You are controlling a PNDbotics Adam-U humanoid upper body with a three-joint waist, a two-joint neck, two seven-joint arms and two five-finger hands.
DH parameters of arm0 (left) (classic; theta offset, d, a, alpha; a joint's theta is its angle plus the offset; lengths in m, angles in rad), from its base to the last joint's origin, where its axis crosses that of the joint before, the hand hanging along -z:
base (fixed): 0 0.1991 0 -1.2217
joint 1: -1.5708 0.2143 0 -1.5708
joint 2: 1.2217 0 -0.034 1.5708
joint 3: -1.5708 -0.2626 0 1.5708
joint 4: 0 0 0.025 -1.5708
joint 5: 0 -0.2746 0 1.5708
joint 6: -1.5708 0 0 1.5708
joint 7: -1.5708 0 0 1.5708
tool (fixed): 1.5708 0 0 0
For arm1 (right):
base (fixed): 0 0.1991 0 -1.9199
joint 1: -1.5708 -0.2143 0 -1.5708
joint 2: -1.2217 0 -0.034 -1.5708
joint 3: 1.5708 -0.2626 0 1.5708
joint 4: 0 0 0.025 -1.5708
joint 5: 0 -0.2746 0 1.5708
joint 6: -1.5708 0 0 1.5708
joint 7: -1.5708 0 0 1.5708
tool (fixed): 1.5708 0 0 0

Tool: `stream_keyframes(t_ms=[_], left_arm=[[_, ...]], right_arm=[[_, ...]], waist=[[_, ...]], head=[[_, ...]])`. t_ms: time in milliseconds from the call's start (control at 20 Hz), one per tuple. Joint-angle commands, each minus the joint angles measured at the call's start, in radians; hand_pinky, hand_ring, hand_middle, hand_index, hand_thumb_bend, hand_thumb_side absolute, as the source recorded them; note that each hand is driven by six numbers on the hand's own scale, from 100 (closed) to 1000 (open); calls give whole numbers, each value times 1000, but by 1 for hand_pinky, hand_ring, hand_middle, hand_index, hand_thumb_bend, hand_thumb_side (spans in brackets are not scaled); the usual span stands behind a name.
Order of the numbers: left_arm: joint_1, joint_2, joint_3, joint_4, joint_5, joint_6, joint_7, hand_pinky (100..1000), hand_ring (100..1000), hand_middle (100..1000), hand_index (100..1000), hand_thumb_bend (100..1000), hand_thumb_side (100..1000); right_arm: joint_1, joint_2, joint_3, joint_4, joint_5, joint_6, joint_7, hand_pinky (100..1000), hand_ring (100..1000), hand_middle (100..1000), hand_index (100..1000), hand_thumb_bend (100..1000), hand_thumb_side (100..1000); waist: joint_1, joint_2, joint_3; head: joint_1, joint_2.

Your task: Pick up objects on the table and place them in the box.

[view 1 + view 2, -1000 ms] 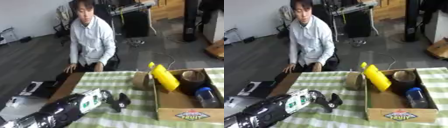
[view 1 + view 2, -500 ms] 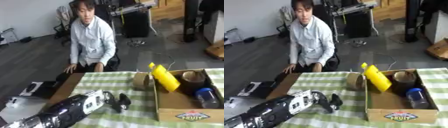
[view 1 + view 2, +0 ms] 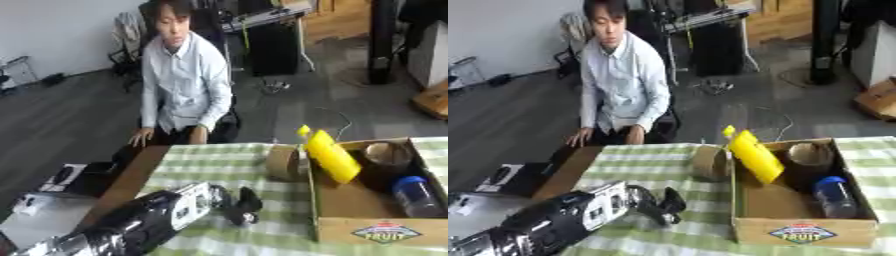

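"FRUIT" label (image 3: 386,233) on box (image 3: 350,231) front

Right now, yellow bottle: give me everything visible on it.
The yellow bottle looks like glossy plastic, with a small yellow cap at its top end. It leans tilted against the left wall of the cardboard box, cap end up and poking above the rim, lower end inside. A brown tape roll stands just outside, beside it. No hand touches it.

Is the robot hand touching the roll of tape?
Apart. In the left eye view, checked cloth shows between the robot hand and the tape roll.
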Motion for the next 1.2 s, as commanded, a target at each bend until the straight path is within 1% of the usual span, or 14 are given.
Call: stream_keyframes(t_ms=[50, 100, 200, 250, 300, 350, 400, 450, 500, 700, 950, 1000, 1150, 1200], left_arm=[[-23, 17, 18, 16, -20, 88, -108, 1000, 1000, 923, 1000, 555, 911], [-24, 14, 19, 22, -24, 85, -110, 1000, 1000, 923, 1000, 555, 911], [-25, 11, 22, 31, -34, 80, -109, 1000, 1000, 893, 998, 502, 876], [-25, 10, 24, 35, -38, 79, -108, 1000, 1000, 861, 977, 387, 825], [-26, 9, 26, 37, -44, 80, -104, 1000, 987, 848, 970, 348, 777], [-26, 9, 28, 38, -48, 82, -100, 1000, 960, 837, 964, 286, 748], [-27, 8, 30, 37, -51, 84, -95, 1000, 943, 823, 955, 198, 715], [-27, 8, 31, 36, -53, 87, -91, 1000, 939, 819, 954, 127, 706], [-27, 7, 32, 34, -54, 91, -86, 1000, 938, 815, 951, 100, 698], [-27, 5, 32, 31, -54, 101, -69, 984, 923, 789, 921, 100, 706], [-28, 4, 29, 32, -48, 103, -74, 967, 906, 765, 901, 100, 696], [-29, 4, 29, 32, -48, 105, -75, 943, 875, 732, 877, 100, 701], [-30, 3, 30, 33, -47, 108, -78, 928, 854, 701, 853, 100, 715], [-31, 3, 30, 34, -47, 109, -79, 910, 827, 671, 831, 100, 720]], right_arm=[[-10, -15, -4, -16, -4, -55, -52, 884, 971, 818, 851, 100, 1000], [-10, -15, -4, -16, -3, -55, -52, 884, 971, 818, 851, 100, 1000], [-10, -14, -5, -16, -3, -55, -53, 885, 971, 818, 851, 100, 1000], [-10, -14, -5, -16, -3, -56, -53, 885, 971, 818, 851, 100, 1000], [-9, -15, -5, -16, -3, -56, -53, 885, 971, 818, 851, 100, 1000], [-9, -15, -5, -16, -3, -55, -54, 885, 971, 818, 851, 100, 1000], [-9, -15, -6, -16, -3, -55, -54, 885, 971, 818, 851, 100, 1000], [-9, -15, -6, -16, -3, -55, -55, 885, 971, 818, 852, 100, 1000], [-9, -15, -6, -16, -4, -54, -54, 885, 971, 818, 852, 100, 1000], [-8, -14, -6, -16, -4, -53, -53, 885, 971, 818, 852, 100, 1000], [-7, -13, -7, -16, -2, -53, -55, 885, 971, 818, 852, 100, 1000], [-8, -14, -6, -16, -3, -53, -54, 885, 971, 818, 852, 100, 1000], [-8, -13, -6, -16, -3, -53, -53, 885, 971, 818, 852, 100, 1000], [-7, -13, -6, -16, -3, -53, -53, 885, 971, 818, 853, 100, 1000]], waist=[[-10, -10, -1], [-10, -10, -1], [-11, -10, -2], [-11, -10, -2], [-11, -10, -2], [-11, -11, -1], [-11, -11, 0], [-11, -11, 0], [-11, -12, 1], [-12, -12, 2], [-12, -12, 3], [-12, -12, 3], [-13, -12, 2], [-13, -12, 2]], head=[[4, -7], [3, -8], [3, -7], [3, -7], [3, -6], [3, -6], [3, -6], [3, -7], [4, -8], [5, -10], [5, -9], [6, -10], [5, -11], [5, -11]])
